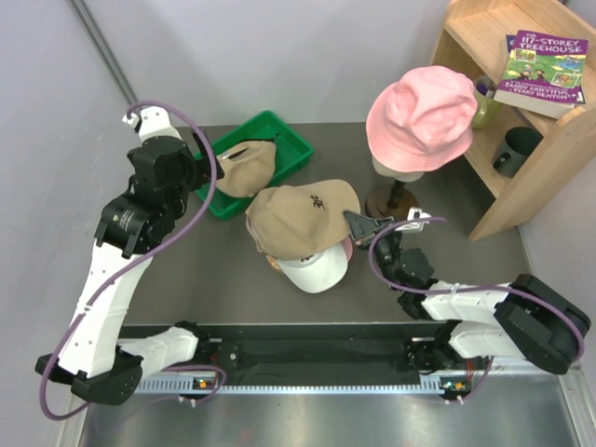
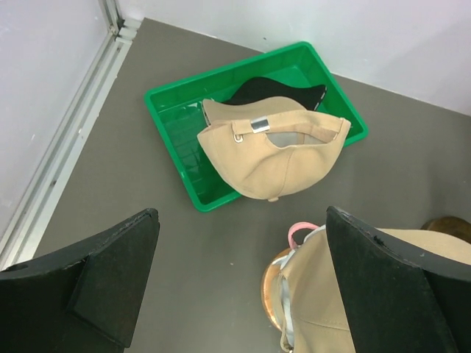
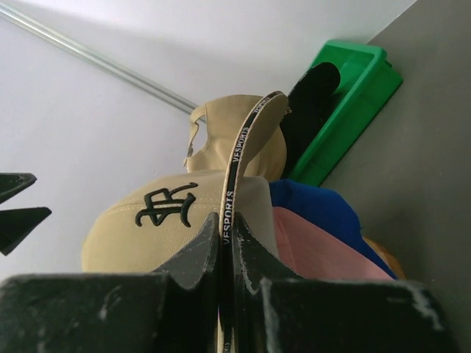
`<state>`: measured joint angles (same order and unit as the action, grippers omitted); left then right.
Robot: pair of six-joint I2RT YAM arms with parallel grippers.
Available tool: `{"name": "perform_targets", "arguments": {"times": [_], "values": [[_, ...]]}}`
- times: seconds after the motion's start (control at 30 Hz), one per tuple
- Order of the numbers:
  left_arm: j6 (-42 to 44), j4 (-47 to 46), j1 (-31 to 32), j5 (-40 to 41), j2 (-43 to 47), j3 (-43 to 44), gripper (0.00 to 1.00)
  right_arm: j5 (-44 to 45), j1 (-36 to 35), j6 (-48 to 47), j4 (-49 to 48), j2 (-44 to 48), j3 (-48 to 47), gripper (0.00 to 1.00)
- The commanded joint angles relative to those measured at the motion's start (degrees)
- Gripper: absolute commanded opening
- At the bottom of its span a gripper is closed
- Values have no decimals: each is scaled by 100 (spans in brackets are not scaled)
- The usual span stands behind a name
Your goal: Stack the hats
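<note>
Right gripper (image 3: 224, 250) pinches shut on the peak of the logo tan cap (image 3: 169, 213), which tops a pink cap (image 3: 316, 254) and a blue cap (image 3: 331, 213) just beyond its fingers. Left gripper (image 2: 241, 220) gapes wide, empty; ahead of its fingers a green tray (image 2: 173, 140) holds a plain tan cap (image 2: 272, 158) over a black cap (image 2: 272, 92).

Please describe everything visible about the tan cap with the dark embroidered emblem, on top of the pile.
The tan cap is soft-looking fabric with a dark embroidered emblem on its crown and a stiff peak edged by a dark lettered band. It sits crown up, topmost, over a white cap, with a pink cap and a blue cap beneath. The right end effector is shut on its peak's edge.
</note>
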<state>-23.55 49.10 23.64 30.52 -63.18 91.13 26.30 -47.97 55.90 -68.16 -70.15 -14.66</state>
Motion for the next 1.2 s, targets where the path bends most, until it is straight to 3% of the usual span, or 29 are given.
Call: {"name": "perform_targets", "arguments": {"times": [0.0,0.13,0.3,0.53,0.63,0.93,1.03,1.17], "values": [[-79,-340,-26,-117,25,-166,99,68,86,-606,462,-104,-64,0],[-97,-463,-17,-388,112,-482,99,225,94,-563,645,106,278,0],[-509,-664,-26,-1178,490,-1526,99,349,226,-475,927,475,533,0],[-844,-1850,-26,-2602,1211,-3388,99,-343,665,-334,769,292,727,0],[-1002,-2290,-26,-2858,1308,-3856,99,-564,788,-238,594,133,736,0],[-1002,-2686,-26,-2762,1361,-4428,98,-758,938,-255,786,265,727,0],[-1011,-2757,-26,-2710,1282,-4534,95,-758,973,-255,874,379,718,0],[-985,-2739,-26,-2446,1273,-4569,82,-758,1008,-211,945,484,762,0]]}}
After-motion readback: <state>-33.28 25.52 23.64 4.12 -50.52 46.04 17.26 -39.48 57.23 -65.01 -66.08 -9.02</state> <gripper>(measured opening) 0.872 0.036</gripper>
